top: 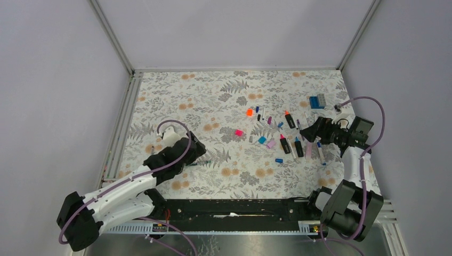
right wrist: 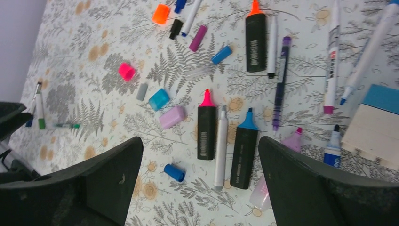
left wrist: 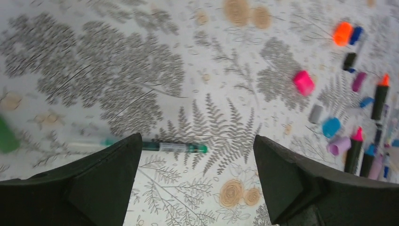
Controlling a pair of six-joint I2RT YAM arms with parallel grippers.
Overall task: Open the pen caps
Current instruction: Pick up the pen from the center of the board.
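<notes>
So, both hands empty right now. My left gripper [left wrist: 197, 186] is spread wide with nothing in it, hovering over a green pen [left wrist: 174, 147]. The pen lies flat on the floral table [left wrist: 117, 70], crosswise in the gap just past my fingertips, one end tucked behind the left finger. A blurry green cap [left wrist: 7, 136] sits way off at the left edge.

My right gripper [right wrist: 200, 188] is just as wide open and holds nothing either. Caps lie loose ahead of it: a small blue cap [right wrist: 174, 172] nearest, in the gap between my fingers. Then the lilac cap [right wrist: 171, 117] with the blue cap [right wrist: 159, 99] just beside it, the pink cap [right wrist: 126, 71] farther left and the orange cap [right wrist: 161, 13] at the far end. The pink highlighter [right wrist: 206, 125] and blue highlighter [right wrist: 244, 148] lie bare-tipped with a grey pen [right wrist: 221, 146] between them.
</notes>
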